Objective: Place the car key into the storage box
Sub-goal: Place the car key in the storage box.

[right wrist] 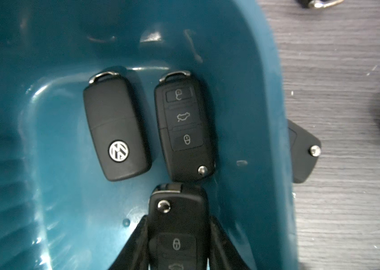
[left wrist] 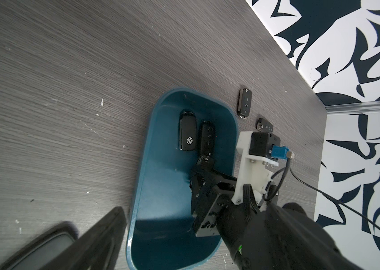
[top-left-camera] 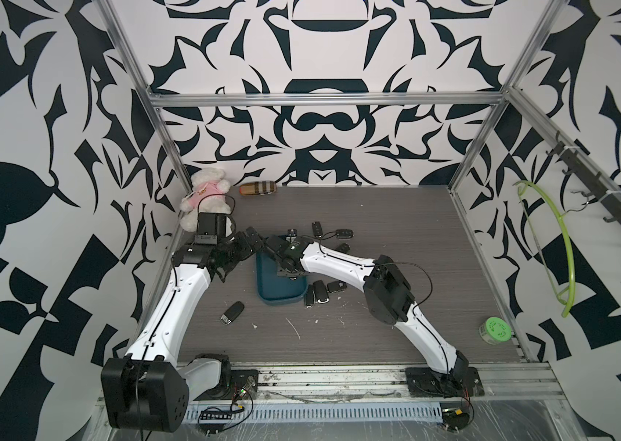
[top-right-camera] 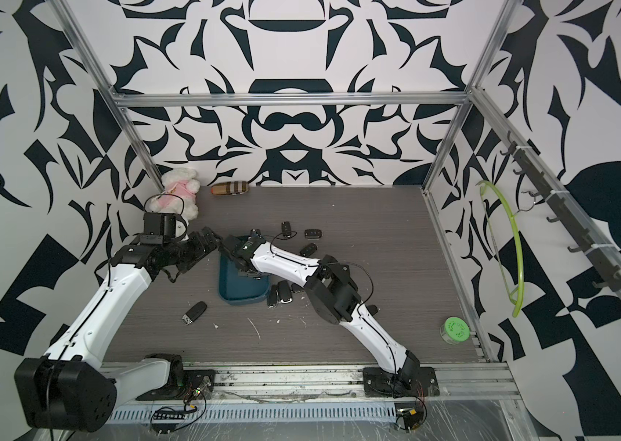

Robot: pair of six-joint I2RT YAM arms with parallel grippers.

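Fingers (right wrist: 135, 247) of right gripper (right wrist: 178, 218) clamp car key (right wrist: 179, 233) inside storage box (right wrist: 266, 93). Best to release fully, then lift straight. Left gripper (left wrist: 91, 219) spread, idle.

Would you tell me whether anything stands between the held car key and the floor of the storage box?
Nothing visible does. The car key, between the right arm's fingers, is inside the storage box over bare floor. Two other keys lie just ahead; the nearer one, buttons up, almost meets its tip.
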